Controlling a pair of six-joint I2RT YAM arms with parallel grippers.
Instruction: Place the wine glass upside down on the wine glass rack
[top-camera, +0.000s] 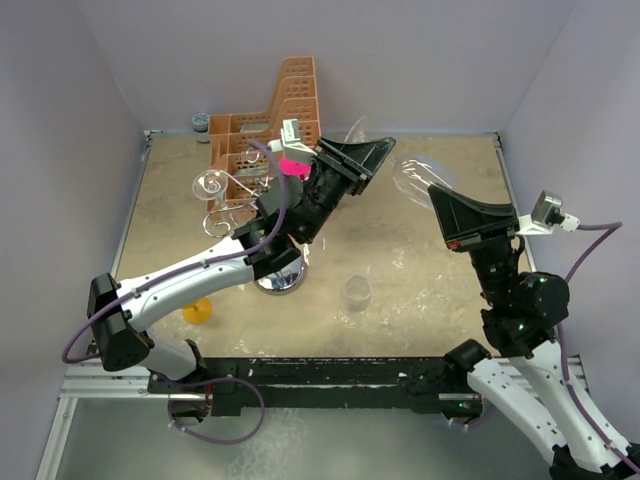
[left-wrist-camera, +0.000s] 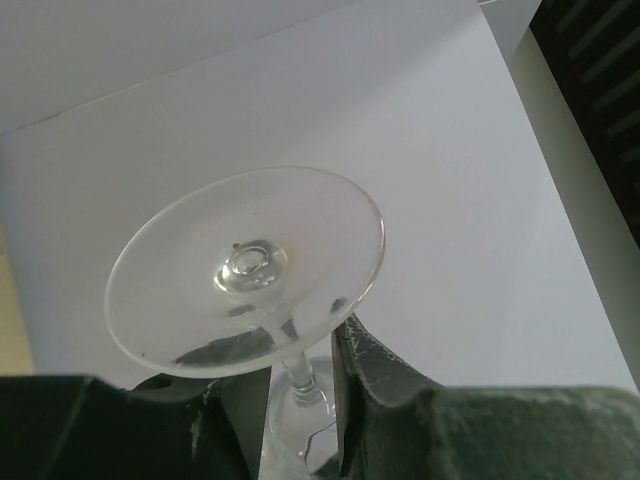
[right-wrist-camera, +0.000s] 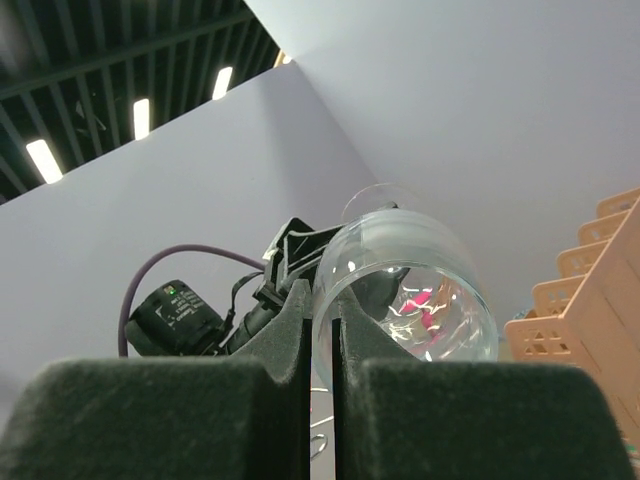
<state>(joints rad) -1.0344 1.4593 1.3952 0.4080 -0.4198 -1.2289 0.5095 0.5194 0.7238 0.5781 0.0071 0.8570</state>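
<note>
Right gripper: clenched, its pads nearly meeting on the bowl wall of the wine glass, which it holds in the air right of centre in the overhead view.
Left gripper: its fingers flank the glass's stem just below the foot; I cannot tell whether they press it.
Wine glass: tilted, off the table, between the two grippers, foot toward the back wall, apart from the rack.
Wine glass rack: left of centre, chrome base partly under the left arm.
Orange basket: behind the rack, upper left.
Second glass: upright on the table, lower centre.
</note>
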